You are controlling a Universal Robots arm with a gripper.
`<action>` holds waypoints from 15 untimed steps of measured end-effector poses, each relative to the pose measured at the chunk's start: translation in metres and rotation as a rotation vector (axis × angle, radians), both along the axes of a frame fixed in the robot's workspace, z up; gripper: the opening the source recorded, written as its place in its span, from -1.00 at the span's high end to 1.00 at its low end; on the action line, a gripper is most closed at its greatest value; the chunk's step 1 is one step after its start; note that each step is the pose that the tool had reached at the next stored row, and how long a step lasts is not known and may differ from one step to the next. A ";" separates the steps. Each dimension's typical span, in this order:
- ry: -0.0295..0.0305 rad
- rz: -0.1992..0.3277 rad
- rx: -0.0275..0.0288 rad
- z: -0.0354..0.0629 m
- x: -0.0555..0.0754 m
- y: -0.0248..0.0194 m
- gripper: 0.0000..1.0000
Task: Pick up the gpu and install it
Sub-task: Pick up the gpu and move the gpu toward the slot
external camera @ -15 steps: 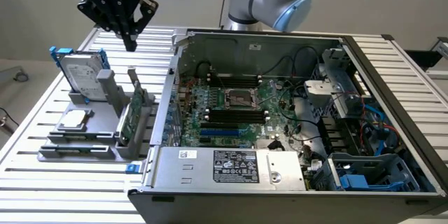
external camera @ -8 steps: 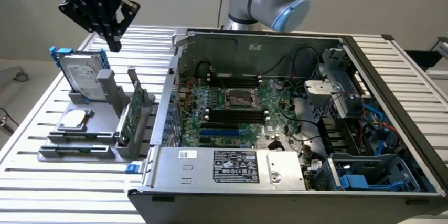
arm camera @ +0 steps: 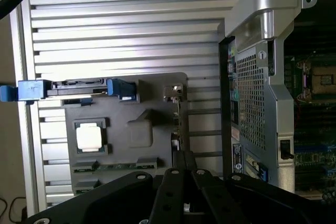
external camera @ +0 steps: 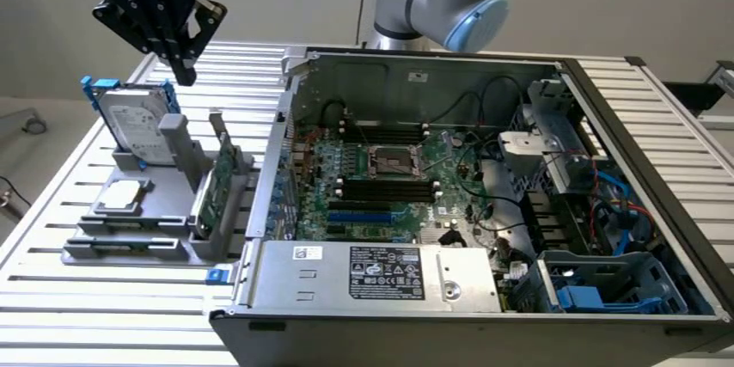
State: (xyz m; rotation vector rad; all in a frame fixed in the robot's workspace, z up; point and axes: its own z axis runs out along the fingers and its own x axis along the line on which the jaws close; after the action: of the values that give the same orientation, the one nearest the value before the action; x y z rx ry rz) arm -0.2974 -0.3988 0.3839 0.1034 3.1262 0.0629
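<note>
- One claw [external camera: 184,73], mine, is closed on nothing and hangs above the grey holder [external camera: 126,247].
- The gpu [external camera: 222,182] stands on edge in a holder slot, probably to leave its top edge free for grasping.
- The holder also carries the hard drive [external camera: 132,122] and the processor chip [external camera: 124,196].
- The open computer case [external camera: 425,56] contains the motherboard [external camera: 384,169].

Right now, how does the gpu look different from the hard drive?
The gpu is a thin green board; the hard drive is a thicker silver box with a blue frame. The gpu stands next to the case; the hard drive stands farther from it. Both stand on edge in the gray holder.
</note>
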 end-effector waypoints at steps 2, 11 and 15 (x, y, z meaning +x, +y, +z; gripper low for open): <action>0.0000 0.000 0.0000 0.0000 0.000 0.0000 0.79; 0.0000 0.000 0.0000 0.0000 0.000 0.0000 0.65; -0.0001 0.000 -0.0021 -0.0005 0.000 0.0000 0.40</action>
State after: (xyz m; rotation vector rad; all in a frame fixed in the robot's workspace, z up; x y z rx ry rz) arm -0.2979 -0.3988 0.3834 0.1032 3.1262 0.0596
